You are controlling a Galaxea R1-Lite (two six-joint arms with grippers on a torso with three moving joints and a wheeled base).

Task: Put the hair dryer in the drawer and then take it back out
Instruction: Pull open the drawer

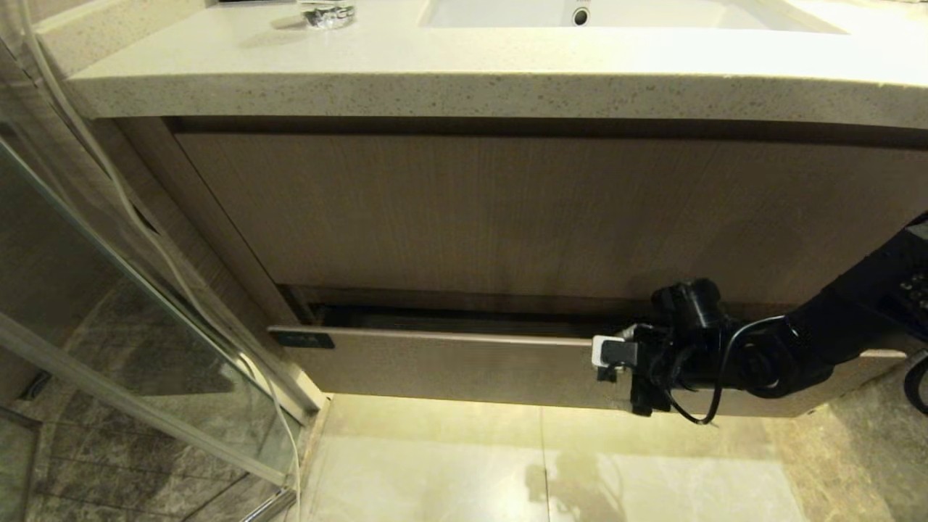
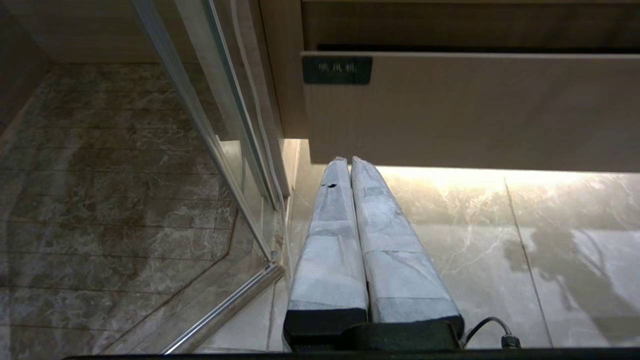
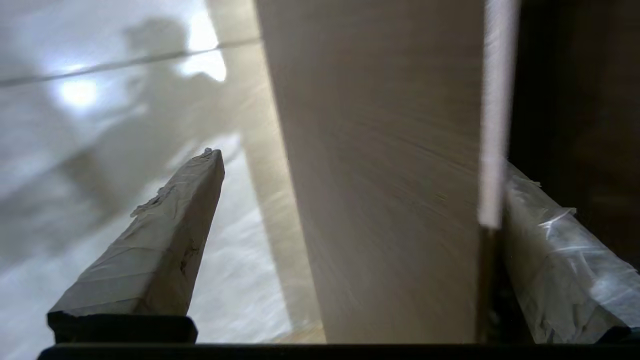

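Observation:
The drawer is the low, wide wood-grain front with a dark tag at its upper left. It stands pulled out a little, with a dark gap above its top edge. My right gripper is open at the drawer's right part and straddles the top edge. In the right wrist view one finger hangs in front of the drawer front and the other finger sits behind it. My left gripper is shut and empty, low over the floor below the drawer's tagged corner. The hair dryer is out of view.
A taller wood-grain front rises above the drawer under a speckled stone countertop with a sink and a glass. A glass shower door with a metal frame stands at the left. Pale floor tiles lie below.

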